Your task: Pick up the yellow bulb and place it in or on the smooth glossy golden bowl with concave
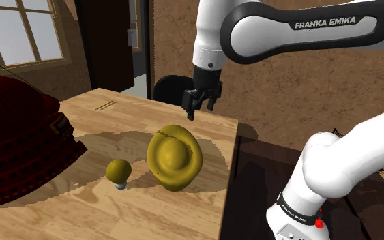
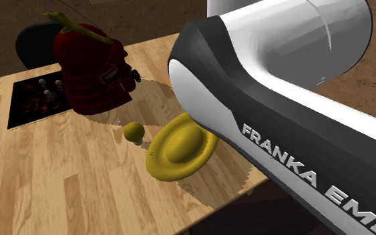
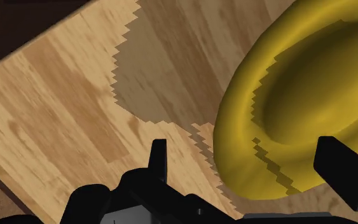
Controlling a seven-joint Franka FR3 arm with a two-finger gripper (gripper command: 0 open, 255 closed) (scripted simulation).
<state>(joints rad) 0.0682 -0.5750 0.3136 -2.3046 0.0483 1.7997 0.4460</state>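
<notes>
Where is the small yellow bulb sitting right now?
In the shoulder view, the small round yellow bulb stands on the wooden table, just left of the glossy golden bowl.

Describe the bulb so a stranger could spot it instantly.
Start at the wooden table, then find the big golden bowl on it. Between that bowl and the bulky dark red object sits the bulb: a small olive-yellow ball on a pale stub base, far smaller than either neighbour.
</notes>
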